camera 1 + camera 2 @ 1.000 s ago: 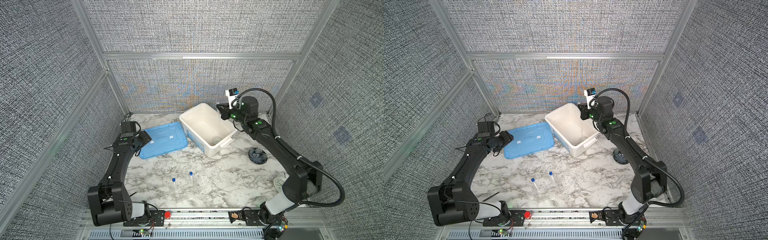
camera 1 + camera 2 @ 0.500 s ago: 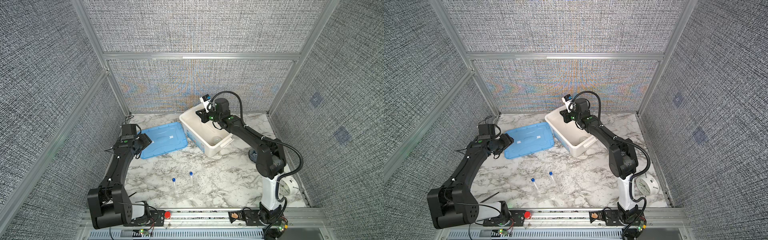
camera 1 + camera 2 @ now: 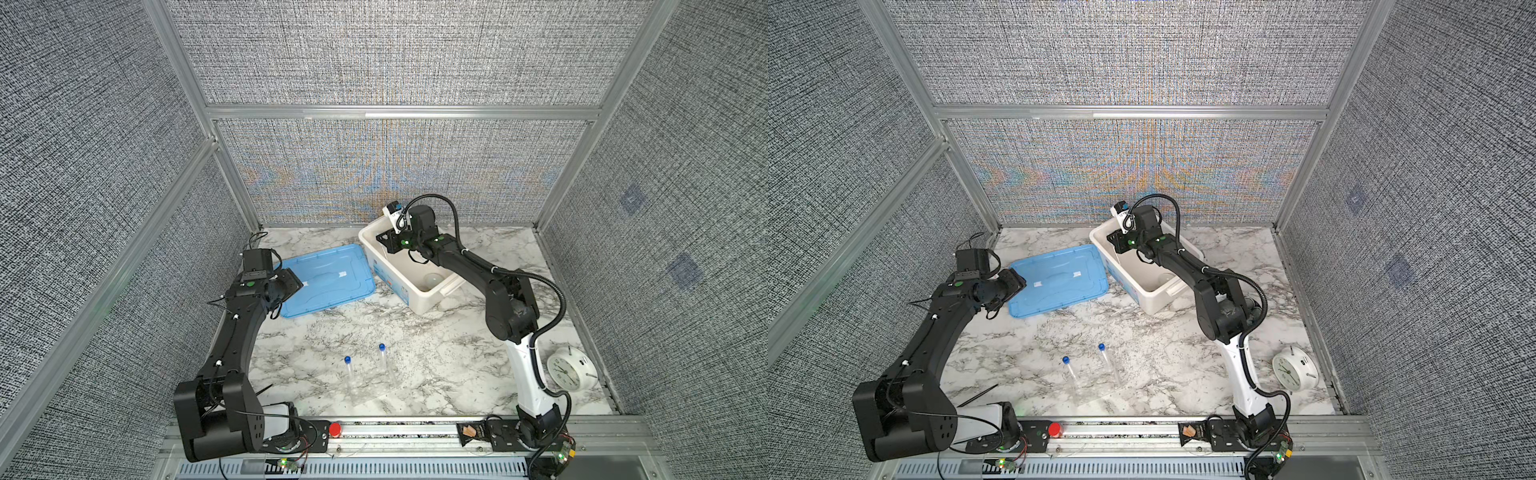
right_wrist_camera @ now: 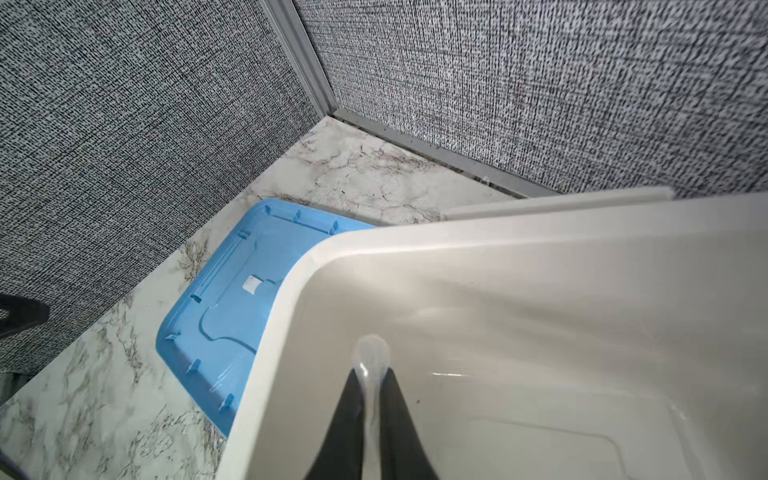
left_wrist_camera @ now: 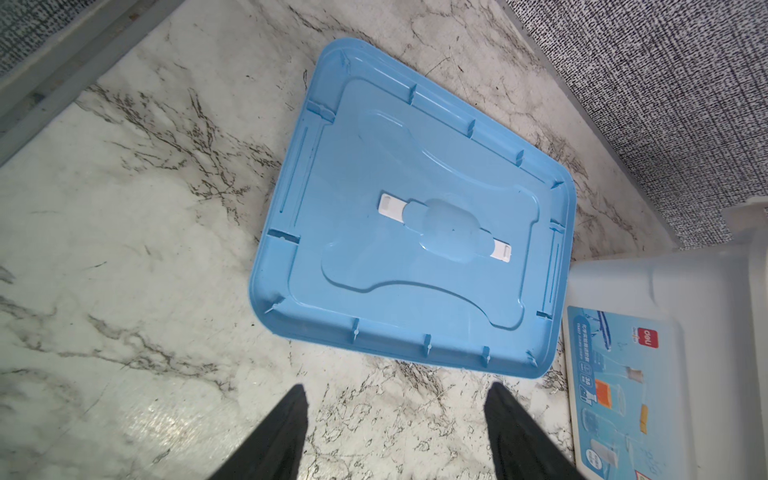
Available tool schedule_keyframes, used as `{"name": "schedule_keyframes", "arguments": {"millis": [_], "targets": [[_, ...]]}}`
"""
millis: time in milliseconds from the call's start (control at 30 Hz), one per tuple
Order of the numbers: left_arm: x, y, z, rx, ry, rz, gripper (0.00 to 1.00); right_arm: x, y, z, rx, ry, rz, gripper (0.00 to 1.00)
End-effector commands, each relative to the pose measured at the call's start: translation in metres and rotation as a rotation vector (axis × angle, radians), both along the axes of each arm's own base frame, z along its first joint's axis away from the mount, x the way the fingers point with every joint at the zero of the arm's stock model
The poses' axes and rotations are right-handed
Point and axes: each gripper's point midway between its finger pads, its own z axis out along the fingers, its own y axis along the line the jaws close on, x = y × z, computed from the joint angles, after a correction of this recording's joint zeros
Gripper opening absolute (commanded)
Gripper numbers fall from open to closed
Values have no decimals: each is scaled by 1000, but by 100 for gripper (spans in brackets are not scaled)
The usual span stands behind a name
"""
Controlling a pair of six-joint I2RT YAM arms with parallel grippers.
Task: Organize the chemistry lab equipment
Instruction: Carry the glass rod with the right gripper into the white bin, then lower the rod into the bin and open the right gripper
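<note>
Right gripper [image 4: 371, 376]: clamped on the pestle [image 4: 371, 351], over the inside of the bin [image 3: 430, 301].
Left gripper [image 5: 397, 386]: released and empty, near the 9 o'clock edge of the lid [image 3: 328, 278].
Bin: at the table's 1 o'clock, with the lid just beside it at 10 o'clock.
Bowl [image 3: 432, 280]: inside the bin.
Tubes [image 3: 350, 372] [image 3: 385, 363]: lying side by side at 6 o'clock.
Clock [image 3: 567, 372]: at 4 o'clock.

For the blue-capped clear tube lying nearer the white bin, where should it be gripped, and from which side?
Grip the tube around the middle of its clear body, coming straight down from above. It lies flat on the marble table, cap toward the back wall, apart from the second tube, so a grip across its narrow width should probably find room on both sides.
</note>
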Motion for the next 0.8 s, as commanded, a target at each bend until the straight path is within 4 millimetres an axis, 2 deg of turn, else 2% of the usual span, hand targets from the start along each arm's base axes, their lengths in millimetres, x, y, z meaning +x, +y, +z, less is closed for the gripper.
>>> {"name": "schedule_keyframes", "arguments": {"millis": [0, 167, 767], "targets": [[-1, 3, 3, 25, 3, -8, 69, -1, 3, -13, -8, 20, 11, 12], [-1, 6, 7, 45, -5, -6, 69, -5, 10, -30, -53, 32, 53, 12], [-3, 12, 11, 93, -20, 0, 69, -5, 1, -61, -133, 37, 29, 16]]}}
